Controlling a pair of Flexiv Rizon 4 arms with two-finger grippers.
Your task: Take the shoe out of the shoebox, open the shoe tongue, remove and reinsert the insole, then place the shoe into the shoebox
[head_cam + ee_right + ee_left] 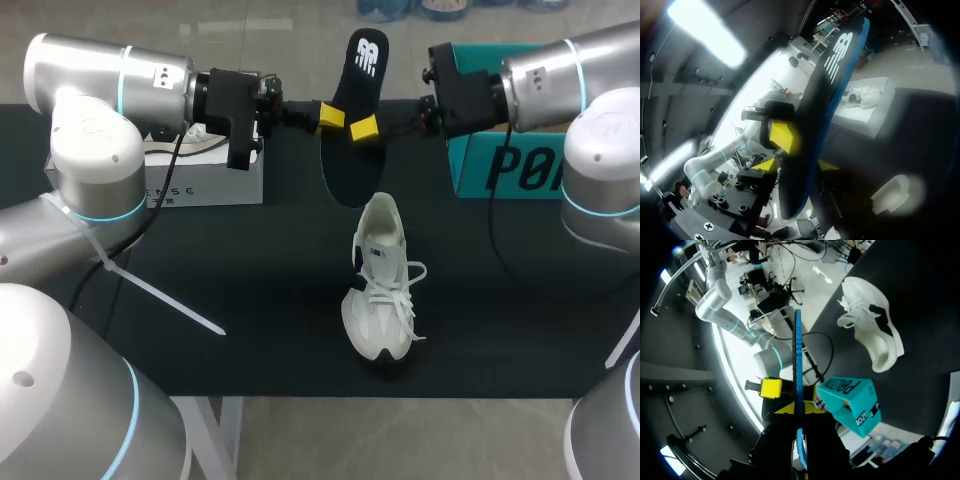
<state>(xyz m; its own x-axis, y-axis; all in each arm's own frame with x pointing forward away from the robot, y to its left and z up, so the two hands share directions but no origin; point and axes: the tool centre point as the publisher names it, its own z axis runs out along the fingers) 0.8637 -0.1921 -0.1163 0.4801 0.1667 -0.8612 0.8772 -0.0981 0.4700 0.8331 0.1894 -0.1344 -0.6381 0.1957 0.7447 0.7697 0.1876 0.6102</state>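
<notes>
From the head view you have two boxes on the black surface [250, 300]. A white box [215, 180] sits at ten o'clock from the white shoe [385, 290], and a teal box [510, 165] at two o'clock. The arm hides most of what is in the white box, and you cannot see into the teal one. The teal box has large dark lettering on its side, and the white box has small dark print. The shoe stands alone mid-surface, with its toe at six o'clock and its laces loose. At its twelve o'clock one dark insole [362, 70] with a white logo is held face up in the air. Your left pincer [332, 116] and right pincer [364, 128] meet at it.

In the left wrist view the insole [798, 355] runs edge-on between your left pincer's [798, 410] yellow tips, pinched there. One yellow tip of the other arm sits just beside it. The shoe [872, 327] and the teal box [850, 402] lie beyond.

In the right wrist view the insole [815, 125] crosses your right pincer [796, 165], which is opening and does not grip it. Beyond it a second white shoe [862, 96] lies in the white box [867, 117].
</notes>
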